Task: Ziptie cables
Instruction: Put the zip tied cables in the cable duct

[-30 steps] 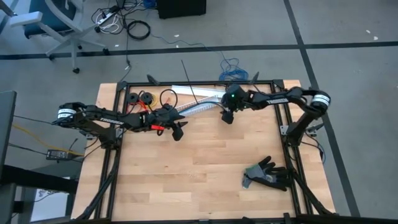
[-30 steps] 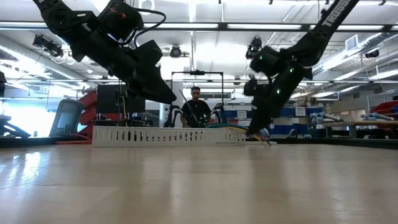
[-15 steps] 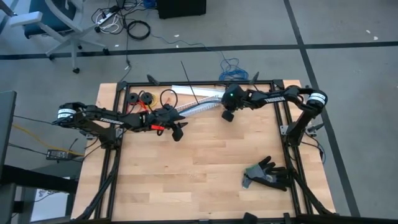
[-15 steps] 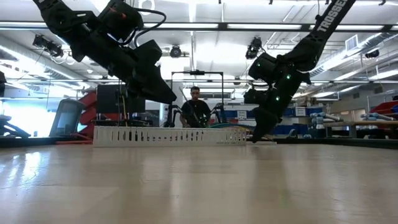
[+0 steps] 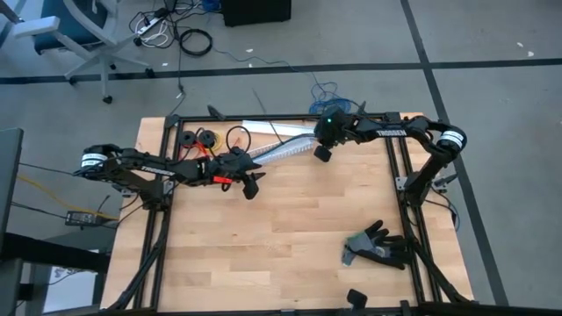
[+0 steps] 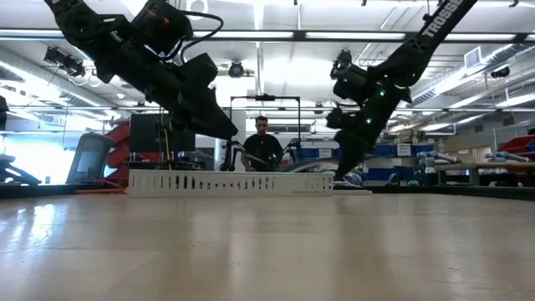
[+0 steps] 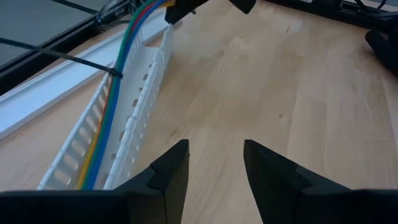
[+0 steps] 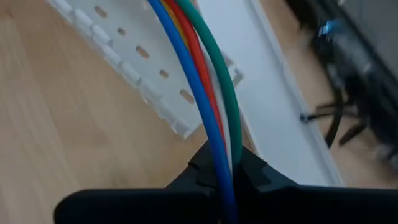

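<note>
- The right gripper [image 8: 221, 177] was closed within the last second: its fingers, spread a moment before, were now clamped on the cables [image 8: 205, 93], which ran out between the two dark fingertips.
- In the same second it was shifted toward the far edge of the counter [image 5: 290, 228], as seen in the high view [image 5: 322, 151], and lifted a little above the wood in the low view.
- From this it was judged that the bundle had been gripped at its free end, so that it could be held taut for strapping.
- The cables were laid in the white duct [image 7: 134, 118] near the far edge, left of the right gripper; blue, red, green and orange-yellow strands were made out.
- The ziptie [image 7: 68, 57] was seen as a thin black strap lying across the duct and meeting the cables partway along; whether it was looped round them could not be told.
- The left gripper [image 7: 214, 165] was held above bare wood, just beside the duct, on the near side, with its fingers apart and nothing between them.
- The ziptie lay ahead of those fingers, apart from them.
</note>
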